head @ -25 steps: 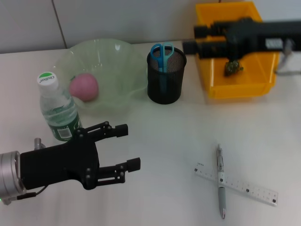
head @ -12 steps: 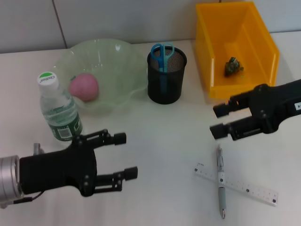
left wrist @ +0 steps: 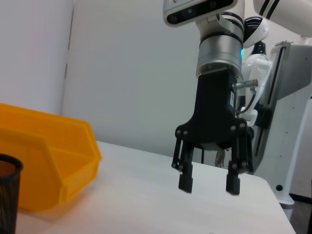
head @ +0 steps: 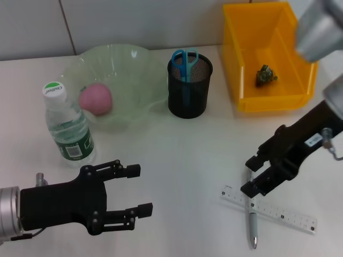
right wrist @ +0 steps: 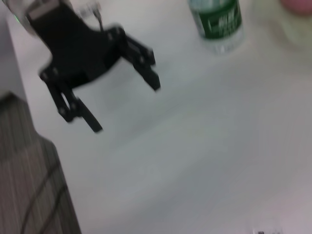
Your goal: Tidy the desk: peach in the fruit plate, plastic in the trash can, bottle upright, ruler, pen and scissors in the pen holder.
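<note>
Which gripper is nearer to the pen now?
Right. The right gripper hangs open just above the pen, where it crosses the ruler. The left gripper is open far across the table, near the bottle.

The desk is a smooth, matt white surface. At about ten o'clock sits the fruit plate, translucent pale-green glass or plastic with a soft sheen, holding a matt pink peach. The bottle is clear glossy plastic with a paper-like green label. The pen holder is black wire mesh. At one o'clock the trash can is glossy yellow plastic. The ruler is clear plastic, the pen silvery. Both grippers are matt black.
</note>
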Action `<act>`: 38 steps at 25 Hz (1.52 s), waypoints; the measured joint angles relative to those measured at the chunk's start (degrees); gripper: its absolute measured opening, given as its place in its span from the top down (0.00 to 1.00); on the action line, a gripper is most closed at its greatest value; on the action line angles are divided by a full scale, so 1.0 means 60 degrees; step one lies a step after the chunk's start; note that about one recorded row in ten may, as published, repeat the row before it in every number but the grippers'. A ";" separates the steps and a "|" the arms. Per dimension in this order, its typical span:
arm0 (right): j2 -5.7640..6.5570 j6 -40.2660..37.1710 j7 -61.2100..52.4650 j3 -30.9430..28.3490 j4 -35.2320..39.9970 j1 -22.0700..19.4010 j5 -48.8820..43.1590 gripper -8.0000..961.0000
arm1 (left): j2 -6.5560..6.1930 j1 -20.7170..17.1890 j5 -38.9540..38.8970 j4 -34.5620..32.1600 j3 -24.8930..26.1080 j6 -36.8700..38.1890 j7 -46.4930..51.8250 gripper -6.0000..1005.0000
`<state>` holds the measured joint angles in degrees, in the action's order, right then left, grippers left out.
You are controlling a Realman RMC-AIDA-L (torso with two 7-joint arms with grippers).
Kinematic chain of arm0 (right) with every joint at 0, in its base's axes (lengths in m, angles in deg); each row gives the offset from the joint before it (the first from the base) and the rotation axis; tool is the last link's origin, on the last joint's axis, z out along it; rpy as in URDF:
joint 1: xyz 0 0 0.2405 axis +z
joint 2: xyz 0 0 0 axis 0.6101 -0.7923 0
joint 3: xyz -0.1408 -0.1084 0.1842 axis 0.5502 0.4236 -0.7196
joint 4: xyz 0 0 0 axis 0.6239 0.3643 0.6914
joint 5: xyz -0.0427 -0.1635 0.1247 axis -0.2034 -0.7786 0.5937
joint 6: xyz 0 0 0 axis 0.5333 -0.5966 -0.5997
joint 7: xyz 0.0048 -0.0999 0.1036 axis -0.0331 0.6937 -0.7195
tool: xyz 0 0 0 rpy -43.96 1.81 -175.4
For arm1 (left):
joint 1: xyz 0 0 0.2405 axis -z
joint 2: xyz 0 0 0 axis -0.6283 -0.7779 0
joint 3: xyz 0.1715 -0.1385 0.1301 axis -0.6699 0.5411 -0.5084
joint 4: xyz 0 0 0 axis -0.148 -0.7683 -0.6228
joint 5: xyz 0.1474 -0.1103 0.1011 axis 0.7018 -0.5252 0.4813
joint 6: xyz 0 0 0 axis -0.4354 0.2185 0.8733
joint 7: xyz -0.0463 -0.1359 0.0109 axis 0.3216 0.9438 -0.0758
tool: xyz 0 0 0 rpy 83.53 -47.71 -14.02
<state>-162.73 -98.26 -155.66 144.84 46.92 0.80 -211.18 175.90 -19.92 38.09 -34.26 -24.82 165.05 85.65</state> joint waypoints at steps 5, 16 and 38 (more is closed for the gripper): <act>-0.0027 0.0588 -0.0657 0.1277 -0.0054 0.0287 -0.0738 0.30 | 0.0000 -0.0005 0.0004 0.0039 0.0050 -0.0020 -0.0043 0.19; -0.0053 0.1761 -0.1445 0.3376 -0.0654 0.0520 -0.1251 0.30 | 0.0000 -0.0023 0.0009 0.0074 0.0065 -0.0072 -0.0066 0.19; -0.0106 0.3322 -0.1532 0.4764 -0.2036 0.0879 -0.1309 0.30 | 0.0040 -0.0078 0.0009 0.0073 0.0065 -0.0014 -0.0087 0.19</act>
<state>-163.36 -78.32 -164.85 173.42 34.70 6.08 -219.03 176.14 -20.38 38.14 -33.82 -24.43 164.96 85.13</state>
